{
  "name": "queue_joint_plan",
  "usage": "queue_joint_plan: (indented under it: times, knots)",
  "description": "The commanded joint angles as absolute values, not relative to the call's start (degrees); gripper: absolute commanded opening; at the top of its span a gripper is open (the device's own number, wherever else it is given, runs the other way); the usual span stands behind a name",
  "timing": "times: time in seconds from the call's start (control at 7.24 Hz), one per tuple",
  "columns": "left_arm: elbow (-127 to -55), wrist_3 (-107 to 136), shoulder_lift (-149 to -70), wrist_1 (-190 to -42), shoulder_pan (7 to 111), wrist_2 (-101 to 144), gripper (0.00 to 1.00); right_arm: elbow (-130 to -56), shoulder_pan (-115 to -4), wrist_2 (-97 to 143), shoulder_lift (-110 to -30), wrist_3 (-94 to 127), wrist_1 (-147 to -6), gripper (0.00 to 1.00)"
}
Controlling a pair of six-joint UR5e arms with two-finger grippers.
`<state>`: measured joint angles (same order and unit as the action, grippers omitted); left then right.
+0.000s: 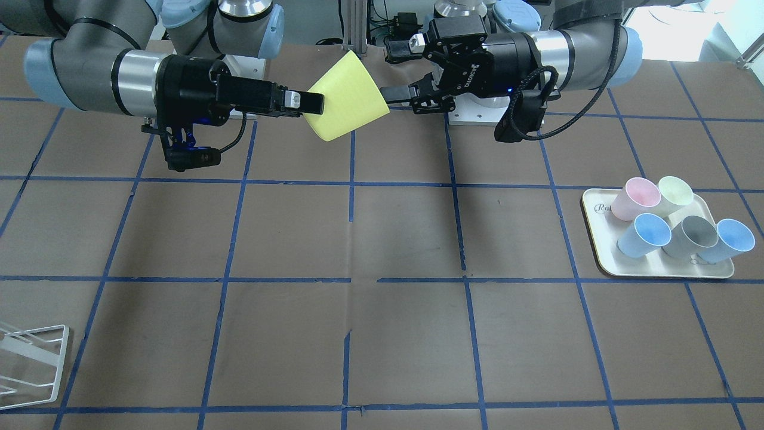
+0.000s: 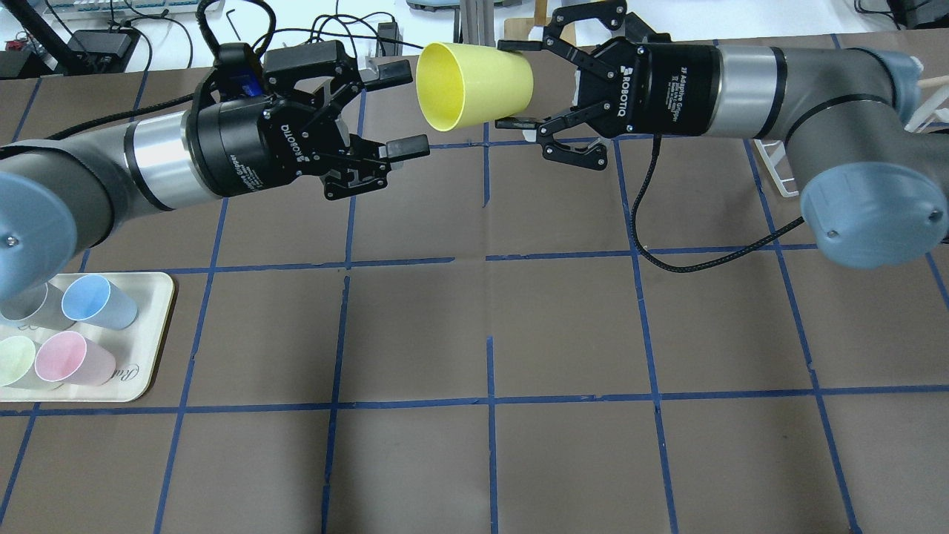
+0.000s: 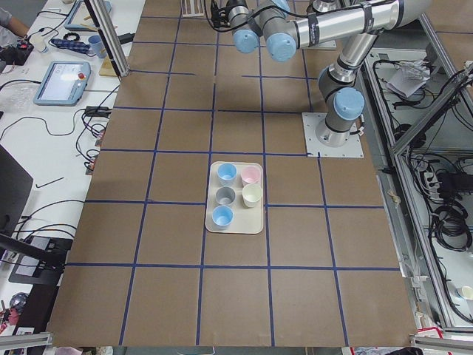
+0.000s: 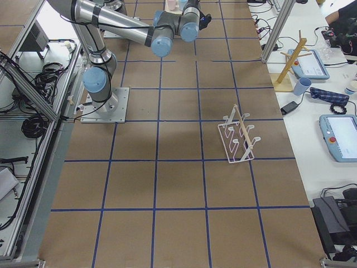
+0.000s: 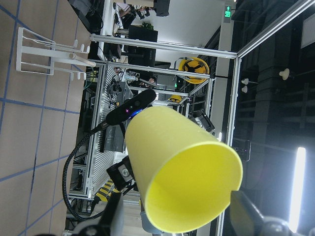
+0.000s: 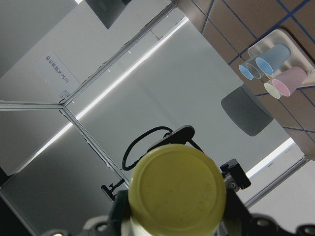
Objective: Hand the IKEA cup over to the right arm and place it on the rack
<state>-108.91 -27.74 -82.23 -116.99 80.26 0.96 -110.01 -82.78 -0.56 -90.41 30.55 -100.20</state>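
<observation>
The bright yellow IKEA cup (image 2: 474, 85) hangs on its side in the air above the table's far edge, its mouth toward my left gripper. My right gripper (image 2: 513, 84) is shut on the cup's base end, one finger on each side. The front view shows one right finger (image 1: 305, 102) lying across the cup (image 1: 349, 98). My left gripper (image 2: 409, 110) is open, and its fingertips stand just off the cup's rim without touching it. The left wrist view looks into the cup's mouth (image 5: 189, 189). The white wire rack (image 1: 33, 358) stands at the table's right end and also shows in the exterior right view (image 4: 239, 139).
A cream tray (image 1: 603, 254) at the table's left end holds several pastel cups, among them a pale yellow-green one (image 1: 674, 191). The tray (image 2: 152, 337) lies below my left arm in the overhead view. Brown table with blue tape lines.
</observation>
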Motion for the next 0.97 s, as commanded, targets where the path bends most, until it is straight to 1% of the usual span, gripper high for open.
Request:
queue_joint_plan:
  times: [0.0,0.14,0.28,0.41,0.55,0.69,0.83]
  knots:
    - [-107.9,-20.1,-79.9,-116.7,73.8,-11.1,1.00,-109.5,-79.7,-3.7,-91.1,31.8,-100.5,0.11]
    - [-107.3,-19.6,-79.5,-116.5,67.6,-26.0,1.00,-107.9,-78.6,-14.7,-94.0,31.8,-101.3,0.11]
    - [-106.5,-17.8,-79.5,-114.1,65.6,-34.5,1.00,-107.1,-78.6,-24.9,-96.4,31.6,-100.8,0.11]
    - [-105.7,-10.1,-80.2,-106.3,65.7,-47.1,1.00,-107.1,-78.6,-34.1,-98.7,30.8,-100.7,0.09]
    - [-105.6,-1.5,-80.9,-95.1,68.5,-55.7,1.00,-107.4,-78.6,-40.7,-100.6,29.0,-100.5,0.03]
    - [-105.5,2.2,-81.5,-88.0,74.4,-64.6,1.00,-107.7,-78.7,-47.0,-101.5,24.2,-100.3,0.01]
    - [-105.5,8.9,-83.0,-80.6,81.8,-74.9,1.00,-107.4,-78.7,-53.8,-101.9,18.0,-97.2,0.01]
